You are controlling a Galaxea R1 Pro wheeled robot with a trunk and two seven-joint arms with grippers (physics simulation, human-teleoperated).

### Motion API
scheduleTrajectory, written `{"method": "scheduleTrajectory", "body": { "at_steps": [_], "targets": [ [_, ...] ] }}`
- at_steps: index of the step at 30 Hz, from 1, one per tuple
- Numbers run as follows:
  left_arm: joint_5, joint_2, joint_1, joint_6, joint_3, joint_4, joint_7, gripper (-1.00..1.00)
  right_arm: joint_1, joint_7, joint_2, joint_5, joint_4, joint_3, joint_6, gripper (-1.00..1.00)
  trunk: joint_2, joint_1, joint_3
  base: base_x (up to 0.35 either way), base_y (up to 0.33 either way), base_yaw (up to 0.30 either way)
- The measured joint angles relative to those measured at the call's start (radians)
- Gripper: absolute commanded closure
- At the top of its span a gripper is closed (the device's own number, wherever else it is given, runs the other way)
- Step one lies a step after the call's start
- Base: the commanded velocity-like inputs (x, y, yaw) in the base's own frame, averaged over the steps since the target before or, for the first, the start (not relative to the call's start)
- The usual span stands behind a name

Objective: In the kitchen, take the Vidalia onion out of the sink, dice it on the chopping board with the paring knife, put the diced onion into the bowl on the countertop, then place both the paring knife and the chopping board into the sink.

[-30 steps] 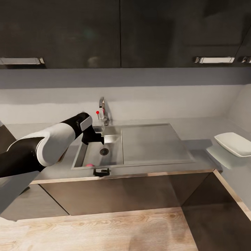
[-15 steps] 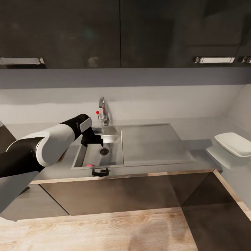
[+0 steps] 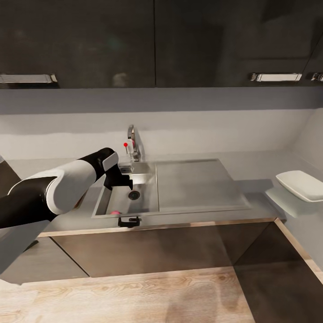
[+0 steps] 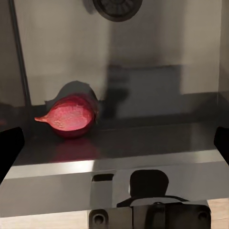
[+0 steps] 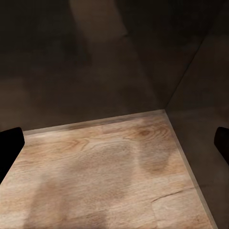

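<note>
step: reaching my left gripper [image 3: 122, 180] into the sink [image 3: 148, 211] for the onion [image 4: 70, 116]
left gripper: fingers spread wide, empty
onion: basin floor at the near wall, 7 o'clock from the drain [image 3: 133, 195]
how: drop lower, straddle the bulb, then close
hidden: onion mostly behind the rim in head view; right gripper fingers apart, over floor

Sink [image 3: 134, 188] and counter [image 3: 251, 211] seen from above, from some way off, by head view. Same sink basin [image 4: 143, 71] viewed close by left wrist. Wooden floor [image 5: 105, 171] faced by right wrist.
</note>
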Motion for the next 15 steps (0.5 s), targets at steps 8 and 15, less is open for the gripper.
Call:
{"method": "scheduleTrajectory", "body": {
  "at_steps": [8,15],
  "targets": [
    [0.000,0.004,0.000,0.000,0.000,0.000,-0.001,-1.00,0.000,0.000,0.000,0.000,0.000,0.000,0.000,-1.00,0.000,0.000,0.000,0.000,0.047,0.000],
    [0.001,0.009,0.005,0.000,0.000,0.000,-0.001,-1.00,0.000,0.000,0.000,0.000,0.000,0.000,0.000,-1.00,0.000,0.000,0.000,0.000,0.082,0.000]
  ]
}}
